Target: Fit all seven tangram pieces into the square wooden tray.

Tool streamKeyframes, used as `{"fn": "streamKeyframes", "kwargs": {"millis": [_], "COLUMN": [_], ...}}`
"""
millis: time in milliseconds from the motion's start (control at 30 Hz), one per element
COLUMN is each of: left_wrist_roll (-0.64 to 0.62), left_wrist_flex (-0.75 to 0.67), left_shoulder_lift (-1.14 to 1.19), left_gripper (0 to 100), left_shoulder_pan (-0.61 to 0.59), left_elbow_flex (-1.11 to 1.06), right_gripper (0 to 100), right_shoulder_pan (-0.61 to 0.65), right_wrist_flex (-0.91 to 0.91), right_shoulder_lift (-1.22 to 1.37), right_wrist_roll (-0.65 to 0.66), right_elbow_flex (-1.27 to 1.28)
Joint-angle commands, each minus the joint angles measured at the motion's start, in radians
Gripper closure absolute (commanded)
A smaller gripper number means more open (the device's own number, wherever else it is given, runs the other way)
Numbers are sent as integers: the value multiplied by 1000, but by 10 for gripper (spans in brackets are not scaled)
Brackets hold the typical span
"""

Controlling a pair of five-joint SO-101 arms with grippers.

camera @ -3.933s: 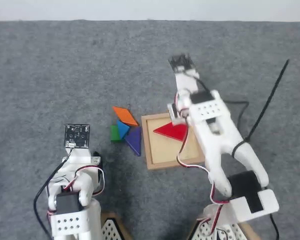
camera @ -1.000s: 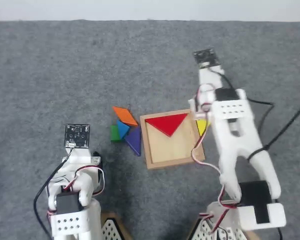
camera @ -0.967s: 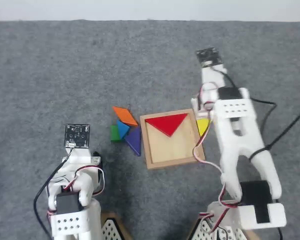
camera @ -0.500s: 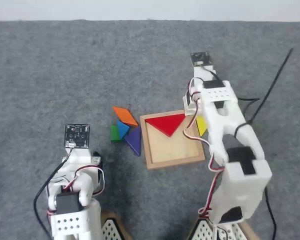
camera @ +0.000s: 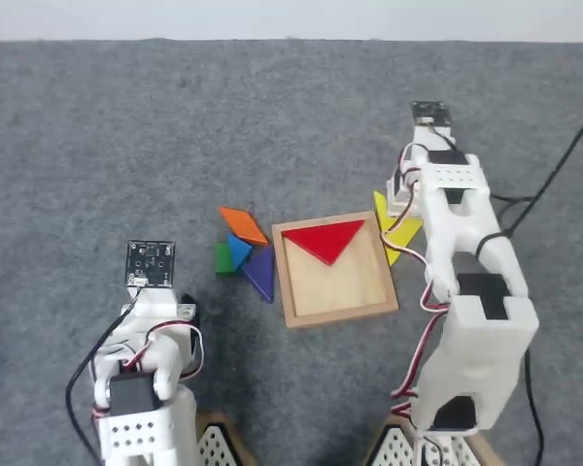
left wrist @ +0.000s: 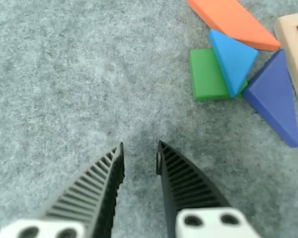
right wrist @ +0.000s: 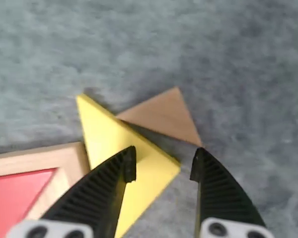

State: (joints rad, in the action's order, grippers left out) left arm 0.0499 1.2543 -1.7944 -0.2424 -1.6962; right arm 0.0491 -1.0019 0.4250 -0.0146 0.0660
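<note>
Right gripper (right wrist: 163,157) hovers over the yellow triangle (right wrist: 124,148), jaws open and straddling its corner, lined up for a pick, I'd say. That piece lies against the tray (camera: 340,289) rim, with a tan triangle (right wrist: 164,116) touching it. Red triangle (camera: 323,238) sits inside the tray, tucked along one edge. Left gripper (left wrist: 140,148) waits near the orange (left wrist: 233,20), blue (left wrist: 233,54), green (left wrist: 203,79) and purple (left wrist: 273,99) pieces off the tray's opposite side, jaws slightly apart, empty.

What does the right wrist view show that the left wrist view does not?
Right wrist view: the yellow triangle and a tan triangle against it, with the open right gripper over them. Left wrist view: the orange parallelogram, blue triangle, green square and purple triangle, with the open left gripper over carpet. Shared: an edge of the wooden tray and the red triangle inside.
</note>
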Motion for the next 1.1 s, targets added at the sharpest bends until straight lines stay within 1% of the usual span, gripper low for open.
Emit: {"fn": "streamKeyframes", "kwargs": {"millis": [0, 100, 200, 367, 500, 600, 733, 933, 1067], "left_wrist_roll": [-11, -11, -11, -11, -11, -11, -11, -11, -11], "left_wrist_flex": [6, 6, 6, 6, 6, 6, 6, 6, 6], "left_shoulder_lift": [-23, -23, -23, -23, -23, -23, -23, -23, -23], "left_gripper": [900, 900, 900, 900, 900, 900, 900, 900, 900], "left_shoulder_pan": [-3, -3, -3, -3, -3, -3, -3, -3, -3], "left_elbow_flex": [12, 12, 12, 12, 12, 12, 12, 12, 12], "right_gripper": [811, 811, 809, 808, 808, 807, 807, 808, 810], "right_shoulder_pan": [-41, -25, 41, 170, 205, 200, 170, 102, 53], "right_wrist_flex": [-16, -16, -13, 27, 97, 131, 122, -18, -77], "right_shoulder_lift": [1, -7, -67, -170, -151, -108, -19, 105, 139], "right_wrist_roll": [31, 28, 25, -52, -106, -141, -150, -181, -180], "right_elbow_flex": [38, 43, 41, 41, 41, 31, -20, -160, -186]}}
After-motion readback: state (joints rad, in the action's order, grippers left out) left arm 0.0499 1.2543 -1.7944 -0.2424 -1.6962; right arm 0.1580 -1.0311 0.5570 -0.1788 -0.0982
